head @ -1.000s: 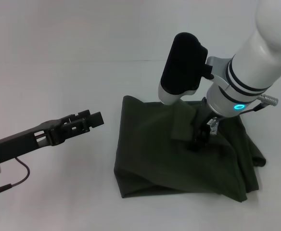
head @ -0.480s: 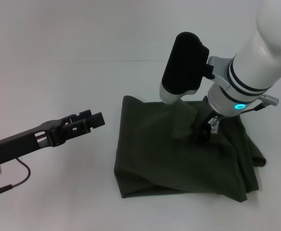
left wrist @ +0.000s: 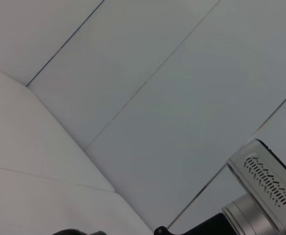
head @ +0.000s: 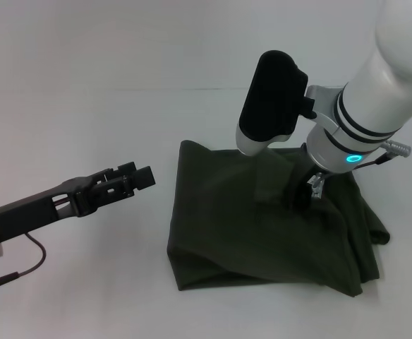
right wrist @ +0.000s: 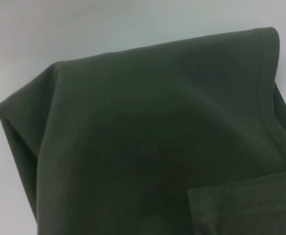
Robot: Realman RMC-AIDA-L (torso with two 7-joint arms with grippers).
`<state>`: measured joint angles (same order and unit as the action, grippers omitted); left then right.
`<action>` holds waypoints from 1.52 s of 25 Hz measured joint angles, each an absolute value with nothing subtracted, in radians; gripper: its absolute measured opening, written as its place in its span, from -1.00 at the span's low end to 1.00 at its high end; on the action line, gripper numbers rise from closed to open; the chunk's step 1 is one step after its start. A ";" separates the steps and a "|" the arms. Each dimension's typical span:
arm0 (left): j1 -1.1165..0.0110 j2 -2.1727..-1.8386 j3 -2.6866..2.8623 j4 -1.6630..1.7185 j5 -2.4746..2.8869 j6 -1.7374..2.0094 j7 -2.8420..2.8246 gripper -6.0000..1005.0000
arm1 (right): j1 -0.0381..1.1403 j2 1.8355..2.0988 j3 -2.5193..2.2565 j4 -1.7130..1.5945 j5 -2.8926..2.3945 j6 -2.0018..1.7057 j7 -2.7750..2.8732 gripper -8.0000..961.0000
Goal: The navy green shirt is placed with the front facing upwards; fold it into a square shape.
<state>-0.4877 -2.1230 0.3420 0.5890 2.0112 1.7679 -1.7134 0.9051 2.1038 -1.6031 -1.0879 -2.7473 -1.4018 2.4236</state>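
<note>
item: the navy green shirt [head: 262,226], dark olive cloth, already gathered into a rough, slightly skewed square; lies at about 5 o'clock of the head view, on the table. no lettering or collar shows; the folded outside is plain. a loose edge bulges out at 3 o'clock of the bundle, and a small flap stands near its middle, toward 1 o'clock

item: right gripper [head: 301,195], reaching down from 2 o'clock onto the upper middle of the shirt, beside the small flap. its tips sit in the dark cloth, and whether they are apart or pinched on fabric i cannot tell. the right wrist view shows only folded cloth, a hemmed edge [right wrist: 268,73] and rounded corners, no fingers

item: left gripper [head: 132,176], at 9 o'clock, held above the bare table, well apart from the shirt's near edge; carries nothing; its pincer tips overlap seen side-on, so apart or together i cannot tell

step in hand, as judged: late in the fold, the main folds look done, and the right arm appears to be tidying or setting down a last layer

next move, as judged: calls for flattening the flap and tucking the bulging 3 o'clock edge in so the outline squares up, without dragging the under layers

surface: the table [head: 86,92], plain white, matte, a faint seam toward 12 o'clock

room: left wrist view shows pale panels with thin dark joints [left wrist: 148,73]; a grey vented robot part and black finger tips also show
</note>
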 joint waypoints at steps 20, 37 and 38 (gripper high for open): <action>-0.486 -2.123 0.342 0.580 2.008 1.785 -1.704 0.86 | 0.829 2.093 -1.473 -1.163 -2.795 -1.397 2.518 -0.94; -0.487 -2.123 0.342 0.578 2.012 1.786 -1.700 0.86 | 0.727 2.093 -1.172 -1.223 -2.818 -1.362 2.557 -0.89; -0.488 -2.123 0.342 0.578 2.013 1.786 -1.700 0.86 | 0.724 2.093 -1.162 -1.221 -2.817 -1.359 2.556 -0.89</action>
<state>-0.4876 -2.1228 0.3421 0.5782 2.0128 1.7859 -1.6998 0.7236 2.0934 -1.1619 -1.2211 -2.8174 -1.3591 2.5561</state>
